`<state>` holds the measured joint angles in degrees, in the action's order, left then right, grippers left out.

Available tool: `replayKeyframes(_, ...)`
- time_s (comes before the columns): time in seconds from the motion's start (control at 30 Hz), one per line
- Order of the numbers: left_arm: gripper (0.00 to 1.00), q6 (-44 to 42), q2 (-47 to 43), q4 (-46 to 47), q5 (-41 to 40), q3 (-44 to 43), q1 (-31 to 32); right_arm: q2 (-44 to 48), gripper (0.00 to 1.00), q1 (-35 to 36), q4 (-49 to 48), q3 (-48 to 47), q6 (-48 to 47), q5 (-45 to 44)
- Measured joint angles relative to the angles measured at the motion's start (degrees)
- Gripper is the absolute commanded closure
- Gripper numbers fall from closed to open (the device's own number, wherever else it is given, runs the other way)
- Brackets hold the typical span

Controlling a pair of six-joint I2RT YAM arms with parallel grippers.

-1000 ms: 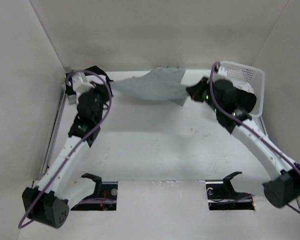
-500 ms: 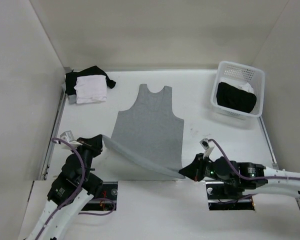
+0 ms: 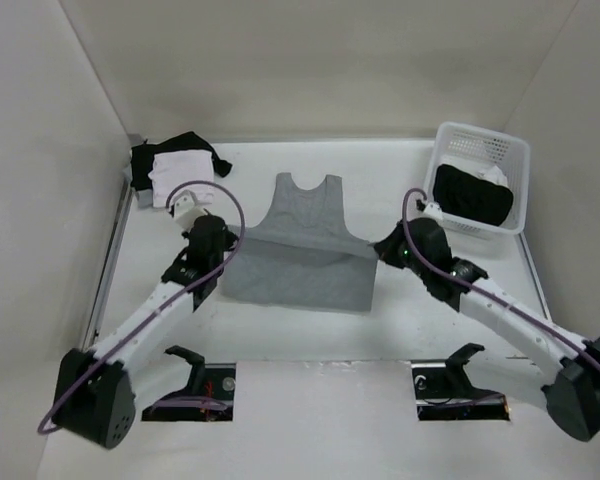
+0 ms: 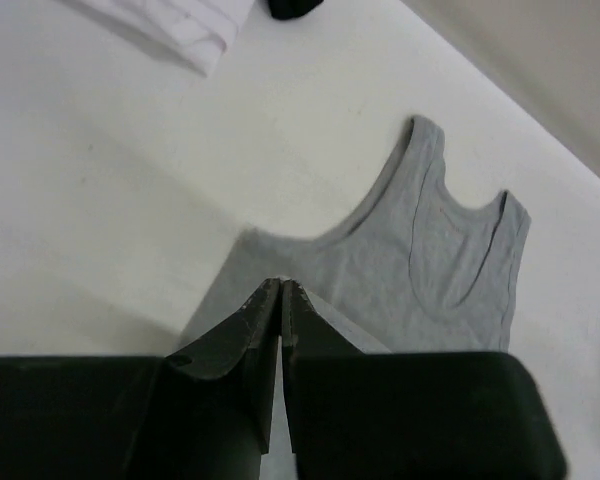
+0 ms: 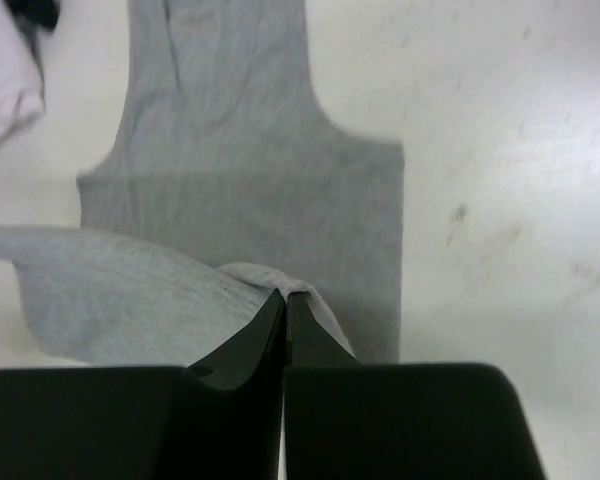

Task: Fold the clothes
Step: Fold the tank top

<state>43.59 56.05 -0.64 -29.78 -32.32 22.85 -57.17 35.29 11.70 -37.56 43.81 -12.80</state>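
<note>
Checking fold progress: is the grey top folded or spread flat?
Half folded: grey top hem, pinched by left gripper and right gripper, is doubled over its middle.

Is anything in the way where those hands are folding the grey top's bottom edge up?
Nothing visible. The left hand and right hand pinch the hem of the grey top; its upper half lies bare, with the clothes pile and basket aside.

Both arms stretch forward and diagonally inward from their bases. The left gripper (image 3: pixel 226 243) and the right gripper (image 3: pixel 379 250) face each other, well apart, each with its jaws pressed together.
</note>
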Motion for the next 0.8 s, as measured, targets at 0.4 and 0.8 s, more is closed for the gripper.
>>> replayKeyframes(0.4, 0.96, -2.21, 41.59, 19.39, 4.9, -26.62, -8.0, -37.09, 1.0, -18.29, -13.64, -27.3, -4.81, 16.35)
replayKeyframes(0.8, 0.53, -1.38, 60.17, 16.96, 7.67, -43.34, -10.84, -62.99, 0.49, -24.65, -13.53, -50.77, -3.21, 20.39)
